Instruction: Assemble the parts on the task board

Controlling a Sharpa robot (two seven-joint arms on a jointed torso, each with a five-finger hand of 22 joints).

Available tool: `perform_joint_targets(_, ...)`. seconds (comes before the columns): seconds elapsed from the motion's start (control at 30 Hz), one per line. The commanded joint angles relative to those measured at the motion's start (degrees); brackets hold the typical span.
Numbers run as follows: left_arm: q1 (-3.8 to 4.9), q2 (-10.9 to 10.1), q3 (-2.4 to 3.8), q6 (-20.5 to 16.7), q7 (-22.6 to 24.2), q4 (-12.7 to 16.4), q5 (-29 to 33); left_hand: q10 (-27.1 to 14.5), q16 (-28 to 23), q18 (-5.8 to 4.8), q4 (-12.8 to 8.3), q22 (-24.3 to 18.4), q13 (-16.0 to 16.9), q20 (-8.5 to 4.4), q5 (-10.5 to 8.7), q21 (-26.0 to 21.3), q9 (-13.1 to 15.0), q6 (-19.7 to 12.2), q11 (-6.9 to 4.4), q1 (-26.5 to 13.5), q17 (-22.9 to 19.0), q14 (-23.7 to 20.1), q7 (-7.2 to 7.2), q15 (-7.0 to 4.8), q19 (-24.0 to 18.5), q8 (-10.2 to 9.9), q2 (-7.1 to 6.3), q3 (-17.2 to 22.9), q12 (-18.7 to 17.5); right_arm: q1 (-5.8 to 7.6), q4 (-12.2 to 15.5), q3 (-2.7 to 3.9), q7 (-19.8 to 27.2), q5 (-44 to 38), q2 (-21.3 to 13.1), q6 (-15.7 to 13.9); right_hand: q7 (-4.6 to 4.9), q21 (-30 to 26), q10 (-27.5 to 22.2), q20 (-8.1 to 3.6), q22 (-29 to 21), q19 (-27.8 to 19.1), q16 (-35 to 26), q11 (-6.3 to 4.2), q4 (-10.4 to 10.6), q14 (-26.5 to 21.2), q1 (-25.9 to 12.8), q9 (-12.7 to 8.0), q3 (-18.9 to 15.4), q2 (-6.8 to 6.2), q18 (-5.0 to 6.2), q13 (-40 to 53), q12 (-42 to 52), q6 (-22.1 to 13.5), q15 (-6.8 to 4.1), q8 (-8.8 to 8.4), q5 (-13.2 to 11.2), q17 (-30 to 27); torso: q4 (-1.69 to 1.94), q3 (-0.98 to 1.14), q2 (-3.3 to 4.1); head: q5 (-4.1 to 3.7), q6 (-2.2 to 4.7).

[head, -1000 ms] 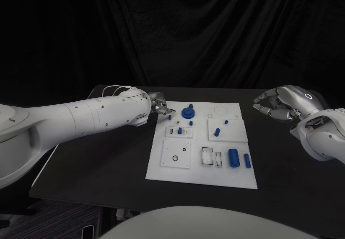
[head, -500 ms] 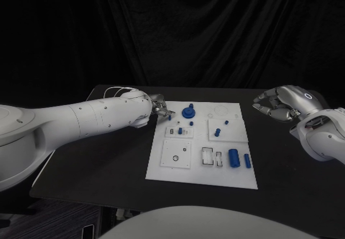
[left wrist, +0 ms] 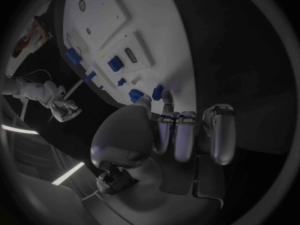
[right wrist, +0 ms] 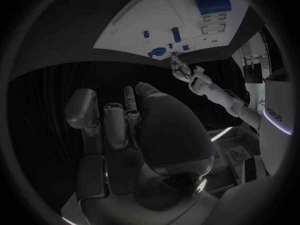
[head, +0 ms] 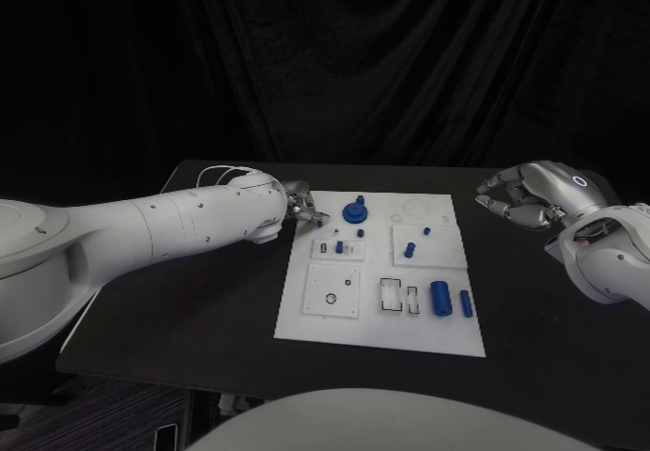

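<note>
L hand (head: pixel 301 204) at far-left corner of board (head: pixel 325 319), fingers bunched on small blue part (head: pixel 319 223) there, prob about to pinch it to lift; grip not closed yet. Other blue parts: round knob (head: pixel 356 209) just beside, big cylinder (head: pixel 441 297) at board's near-right side, waiting for slots. R hand (head: pixel 526 194) off board, well apart to right, fingers curled in, holding nothing, prob parked so L has room.
</note>
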Motion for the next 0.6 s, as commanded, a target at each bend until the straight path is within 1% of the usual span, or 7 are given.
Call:
perform_joint_targets(0.03,-0.14,0.2,0.05,0.6,0.7,0.0,0.0,6.1,0.2,-0.58,-0.3,11.8,15.1,0.11,2.51,-0.3,-0.5,0.1,0.22,1.3,15.1,5.8,0.10,0.19,-0.3,-1.0,-0.18,0.2,0.2,-0.11,0.0,0.04,-0.9,-0.2,0.0,-0.1,0.10,-0.2,0.1,-0.02,7.7,0.3,-0.1,-0.26,-0.1,1.0,0.4,-0.1,0.3,-0.33,0.24,3.7,-0.3,0.4,-0.24,-0.28,0.3,2.3,0.01,-0.01,-0.01,0.04,0.00)
perform_joint_targets(0.17,-0.17,0.2,0.05,0.5,1.2,0.1,0.0,6.1,0.2,-0.56,-0.4,11.8,15.1,0.13,4.64,-0.4,-0.8,0.3,0.20,2.0,15.1,5.8,0.06,0.18,-0.3,-1.7,-0.24,0.6,0.2,-0.11,0.0,0.04,-1.0,-0.2,0.0,-0.1,0.10,-0.2,0.1,-0.02,7.7,0.3,-0.1,-0.26,-0.1,1.0,0.5,-0.1,0.3,-0.33,0.24,3.7,-0.3,0.4,-0.25,-0.27,0.4,2.3,-0.03,-0.01,0.00,0.06,0.00)
perform_joint_targets(0.2,-0.18,0.2,0.05,0.4,1.3,0.1,0.0,6.1,0.2,-0.53,-0.5,11.8,15.1,0.09,6.90,-0.5,-0.9,0.4,0.15,2.6,15.1,5.8,0.00,0.15,-0.4,-2.1,-0.31,1.0,0.2,-0.11,0.0,0.04,-1.0,-0.2,0.0,-0.1,0.10,-0.2,0.1,-0.02,7.7,0.3,-0.1,-0.26,-0.1,1.0,0.5,-0.1,0.3,-0.33,0.24,3.7,-0.3,0.4,-0.25,-0.27,0.4,2.3,-0.02,0.00,0.00,0.01,0.00)
perform_joint_targets(0.23,-0.18,0.1,0.05,0.3,1.4,0.1,0.0,6.1,0.2,-0.54,-0.5,11.8,15.1,0.09,8.06,-0.5,-1.0,0.5,0.12,3.0,15.1,5.8,-0.04,0.12,-0.4,-2.4,-0.38,1.3,0.2,-0.11,0.0,0.04,-1.0,-0.2,0.0,-0.1,0.10,-0.2,0.1,-0.02,7.7,0.3,-0.1,-0.26,-0.1,1.0,0.5,-0.1,0.3,-0.33,0.24,3.7,-0.3,0.4,-0.25,-0.27,0.4,2.3,-0.03,0.00,-0.01,0.00,0.00)
perform_joint_targets(0.33,-0.20,0.1,0.05,0.1,1.8,0.1,0.0,6.1,0.2,-0.53,-0.6,11.7,15.1,0.07,9.40,-0.5,-1.0,0.5,0.08,3.4,15.1,5.8,-0.08,0.09,-0.4,-2.7,-0.51,1.7,0.2,-0.12,0.0,0.04,-1.1,-0.2,0.0,-0.1,0.09,-0.2,0.1,-0.02,7.7,0.3,-0.1,-0.27,-0.1,1.0,0.6,-0.1,0.4,-0.31,0.24,3.7,-0.3,0.5,-0.25,-0.27,0.4,2.3,0.01,0.00,-0.01,-0.14,0.00)
perform_joint_targets(0.4,-0.21,0.1,0.05,0.1,2.0,0.1,0.0,6.1,0.2,-0.51,-0.7,11.7,15.1,0.02,12.17,-0.6,-1.0,0.6,0.01,4.3,15.1,5.8,-0.16,0.04,-0.5,-3.1,-0.79,2.6,0.2,-0.12,0.0,0.04,-1.1,-0.2,0.0,-0.1,0.09,-0.2,0.1,-0.02,7.7,0.3,-0.1,-0.27,-0.1,1.0,0.6,-0.1,0.4,-0.31,0.24,3.7,-0.3,0.5,-0.25,-0.27,0.4,2.3,0.01,0.00,0.00,-0.17,0.00)
perform_joint_targets(0.6,-0.22,0.0,0.05,0.1,2.3,0.3,0.0,6.1,0.2,-0.50,-0.8,11.7,15.1,-0.05,13.90,-0.6,-1.1,0.8,-0.10,5.4,15.1,5.8,-0.29,-0.04,-0.5,-3.7,-1.25,4.3,0.2,-0.12,0.0,0.04,-1.2,-0.2,0.0,-0.1,0.08,-0.3,0.0,-0.03,7.6,0.3,-0.2,-0.28,-0.2,1.0,0.7,-0.1,0.5,-0.30,0.25,3.6,-0.3,0.5,-0.26,-0.26,0.5,2.2,0.01,-0.01,0.00,-0.24,0.00)
